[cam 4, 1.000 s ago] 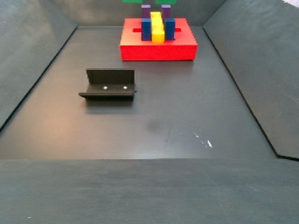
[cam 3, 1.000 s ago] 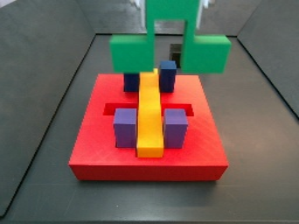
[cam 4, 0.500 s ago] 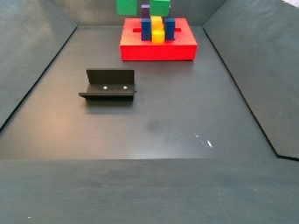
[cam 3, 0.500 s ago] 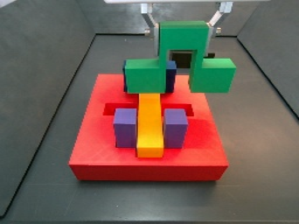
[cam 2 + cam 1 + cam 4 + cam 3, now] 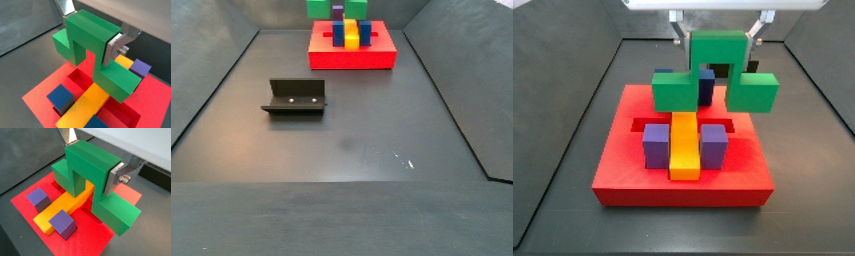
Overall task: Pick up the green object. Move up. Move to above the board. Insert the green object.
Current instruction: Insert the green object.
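Note:
My gripper point(image 5: 719, 40) is shut on the green object point(image 5: 716, 78), holding its raised middle cube between the silver fingers point(image 5: 115, 176). The green object hangs over the far part of the red board point(image 5: 633, 178), one side cube over the yellow bar point(image 5: 684, 145) in the cross-shaped recess, the other off to one side. It shows in both wrist views point(image 5: 90, 178) point(image 5: 93, 47), close above the board point(image 5: 47, 92) and the yellow bar point(image 5: 87, 102). In a side view the green object point(image 5: 337, 8) shows at the far end above the board point(image 5: 352, 57).
Purple blocks point(image 5: 656, 146) point(image 5: 714, 146) stand beside the yellow bar, and a dark blue block point(image 5: 707, 85) stands at its far end. The fixture point(image 5: 295, 97) stands on the dark floor well away from the board. Grey walls ring the floor.
The gripper has come down with the green object, from high above the board to just over the yellow bar's far end.

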{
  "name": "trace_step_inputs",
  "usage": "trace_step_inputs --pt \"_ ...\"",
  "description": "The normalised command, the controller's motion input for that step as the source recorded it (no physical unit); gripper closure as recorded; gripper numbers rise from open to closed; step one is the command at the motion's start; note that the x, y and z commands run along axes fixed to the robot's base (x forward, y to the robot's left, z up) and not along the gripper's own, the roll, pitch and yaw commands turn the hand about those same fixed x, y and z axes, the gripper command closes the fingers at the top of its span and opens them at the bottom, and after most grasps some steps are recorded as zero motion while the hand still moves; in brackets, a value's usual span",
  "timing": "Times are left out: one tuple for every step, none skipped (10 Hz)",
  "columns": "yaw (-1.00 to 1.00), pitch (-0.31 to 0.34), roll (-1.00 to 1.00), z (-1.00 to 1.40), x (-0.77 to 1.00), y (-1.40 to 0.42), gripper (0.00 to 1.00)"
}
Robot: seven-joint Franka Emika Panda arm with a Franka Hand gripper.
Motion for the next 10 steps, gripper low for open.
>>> trace_step_inputs --pt "0.0 0.009 0.36 -0.18 0.08 -0.02 1.0" --pt "0.0 0.0 0.32 -0.2 0.08 -0.07 1.0" --pt "0.02 0.0 0.33 -0.24 0.12 -0.07 1.0" --pt "0.02 0.0 0.32 -0.23 0.11 -0.08 1.0" --pt "0.0 0.0 0.21 -0.13 0.0 0.0 1.0" --pt "0.0 0.0 0.0 0.0 -0.16 0.08 1.0" --pt "0.01 0.0 -0.05 0.42 -0.17 0.01 1.0" --pt "0.07 0.0 0.0 0.61 -0.13 0.0 1.0" --pt "0.0 -0.009 0.0 0.36 -0.38 0.0 1.0" --pt "0.0 -0.024 0.0 0.2 -0.55 0.0 1.0"
